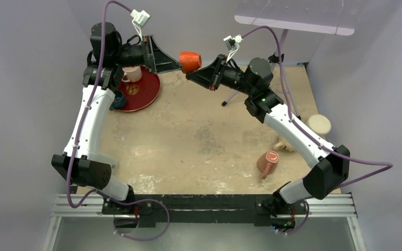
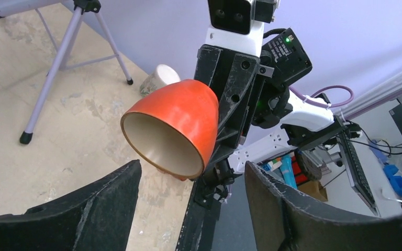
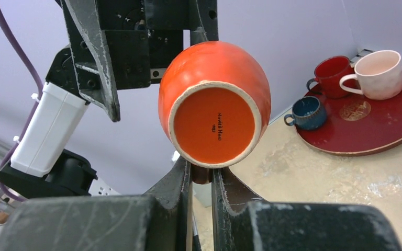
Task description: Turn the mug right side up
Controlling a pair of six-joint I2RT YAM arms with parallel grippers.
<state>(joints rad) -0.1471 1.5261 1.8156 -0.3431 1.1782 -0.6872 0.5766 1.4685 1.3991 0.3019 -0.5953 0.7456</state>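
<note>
The orange mug (image 1: 190,61) hangs in the air at the back of the table, lying on its side. Its cream mouth (image 2: 159,144) faces my left gripper and its flat base (image 3: 214,125) faces the right wrist camera. My right gripper (image 3: 201,175) is shut on the mug's handle, just under the base. My left gripper (image 2: 191,175) is open. Its two dark fingers (image 2: 104,193) stand wide apart just short of the mug's rim. In the top view the left gripper (image 1: 174,61) meets the mug from the left and the right gripper (image 1: 201,72) from the right.
A red tray (image 1: 147,97) at the back left carries a pink mug (image 3: 379,73), a red mug (image 3: 332,76) and a small blue mug (image 3: 306,112). A pinkish mug (image 1: 268,162) lies near the right arm, with a beige cup (image 1: 319,124) beyond. A tripod (image 2: 57,57) stands behind.
</note>
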